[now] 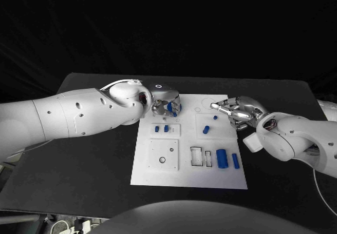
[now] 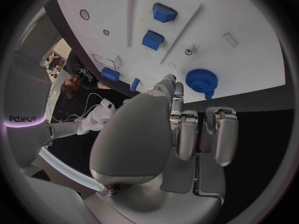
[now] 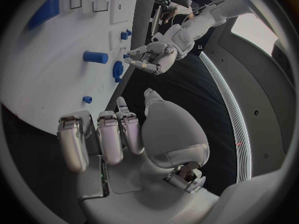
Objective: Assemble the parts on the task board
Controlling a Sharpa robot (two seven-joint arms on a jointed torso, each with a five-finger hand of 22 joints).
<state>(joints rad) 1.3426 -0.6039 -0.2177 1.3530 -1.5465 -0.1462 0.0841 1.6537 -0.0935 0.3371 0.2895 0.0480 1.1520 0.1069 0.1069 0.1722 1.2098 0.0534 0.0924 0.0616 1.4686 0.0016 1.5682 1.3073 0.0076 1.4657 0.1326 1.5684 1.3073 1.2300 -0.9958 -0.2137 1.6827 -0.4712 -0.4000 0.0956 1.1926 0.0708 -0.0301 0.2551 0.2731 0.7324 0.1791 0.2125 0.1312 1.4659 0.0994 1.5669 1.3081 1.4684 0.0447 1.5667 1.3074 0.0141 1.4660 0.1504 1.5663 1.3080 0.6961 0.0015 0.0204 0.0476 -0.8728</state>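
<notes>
The white task board lies in the middle of the black surface, and two long blue parts lie side by side near its right edge, their long axes running from the near edge toward the far edge. The left hand is over the far left part of the board; the head view hints at something blue between its fingers, and the left wrist view shows a blue gear by the fingertips, but I cannot tell if it is held or lying on the board. The right hand is over the far right part of the board, and the right wrist view shows its fingers side by side, slightly apart, with nothing in them.
</notes>
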